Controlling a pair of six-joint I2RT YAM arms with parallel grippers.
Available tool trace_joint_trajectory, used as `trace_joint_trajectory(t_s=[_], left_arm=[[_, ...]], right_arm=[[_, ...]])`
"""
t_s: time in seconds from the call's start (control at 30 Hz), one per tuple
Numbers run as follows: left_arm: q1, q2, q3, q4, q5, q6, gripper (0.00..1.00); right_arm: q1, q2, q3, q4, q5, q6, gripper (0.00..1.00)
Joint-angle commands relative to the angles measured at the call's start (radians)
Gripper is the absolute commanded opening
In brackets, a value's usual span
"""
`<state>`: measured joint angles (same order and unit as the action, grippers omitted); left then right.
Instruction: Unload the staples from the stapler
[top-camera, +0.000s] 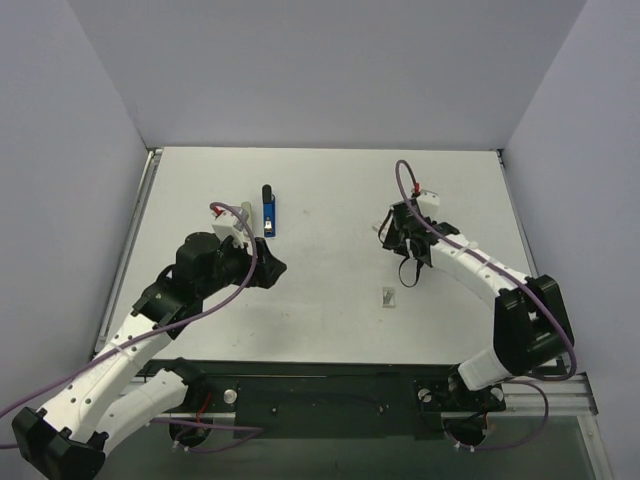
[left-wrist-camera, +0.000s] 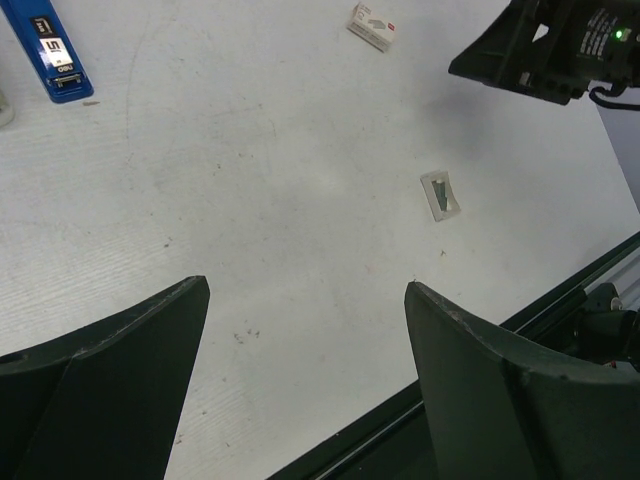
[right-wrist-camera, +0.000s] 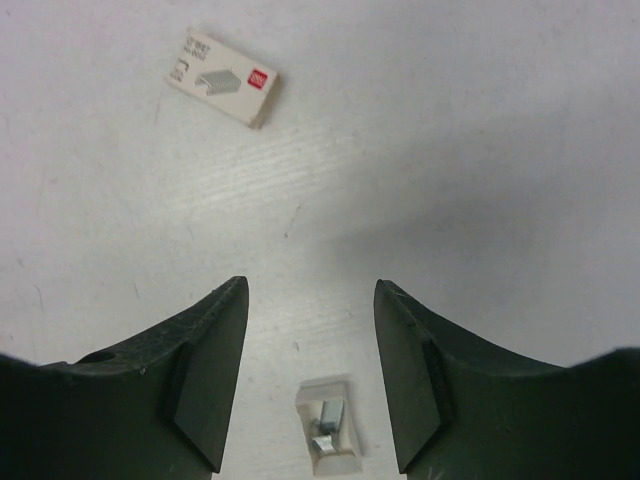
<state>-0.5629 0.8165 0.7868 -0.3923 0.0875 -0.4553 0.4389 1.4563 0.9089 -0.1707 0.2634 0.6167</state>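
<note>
The blue stapler (top-camera: 268, 212) with black parts lies closed on the white table at the back, left of centre. It also shows at the top left of the left wrist view (left-wrist-camera: 45, 50). My left gripper (top-camera: 268, 268) is open and empty, just in front of the stapler and apart from it; in its wrist view (left-wrist-camera: 305, 285) only bare table lies between the fingers. A few silver staples (right-wrist-camera: 331, 413) lie in a small pale tray (right-wrist-camera: 306, 396). My right gripper (right-wrist-camera: 310, 285) is open and empty above that tray. In the top view it (top-camera: 406, 272) hangs just behind the tray (top-camera: 389, 297).
A white staple box (right-wrist-camera: 222, 78) with a red mark lies on the table beyond my right gripper, also in the left wrist view (left-wrist-camera: 372, 25). The tray shows there too (left-wrist-camera: 441, 194). Grey walls stand on three sides. The black base rail (top-camera: 330, 385) runs along the near edge.
</note>
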Motion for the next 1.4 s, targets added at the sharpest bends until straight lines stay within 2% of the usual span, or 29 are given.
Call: trace_joint_trajectory(t_s=[0.0, 0.4, 0.63, 1.1, 1.37], left_arm=[[0.008, 0.001, 0.005, 0.036, 0.034, -0.006, 0.91], [0.020, 0.000, -0.012, 0.050, 0.072, -0.017, 0.91], [0.026, 0.001, -0.014, 0.052, 0.080, -0.020, 0.91], [0.031, -0.005, -0.018, 0.059, 0.087, -0.026, 0.91], [0.029, -0.010, -0.020, 0.059, 0.087, -0.026, 0.91]], right_arm=[[-0.037, 0.105, 0.142, 0.031, 0.025, 0.032, 0.49], [-0.149, 0.449, 0.442, 0.020, 0.148, 0.095, 0.52], [-0.163, 0.593, 0.603, -0.062, 0.132, 0.106, 0.52], [-0.057, 0.639, 0.567, -0.093, 0.106, 0.121, 0.52], [-0.043, 0.624, 0.516, -0.095, 0.112, 0.144, 0.52]])
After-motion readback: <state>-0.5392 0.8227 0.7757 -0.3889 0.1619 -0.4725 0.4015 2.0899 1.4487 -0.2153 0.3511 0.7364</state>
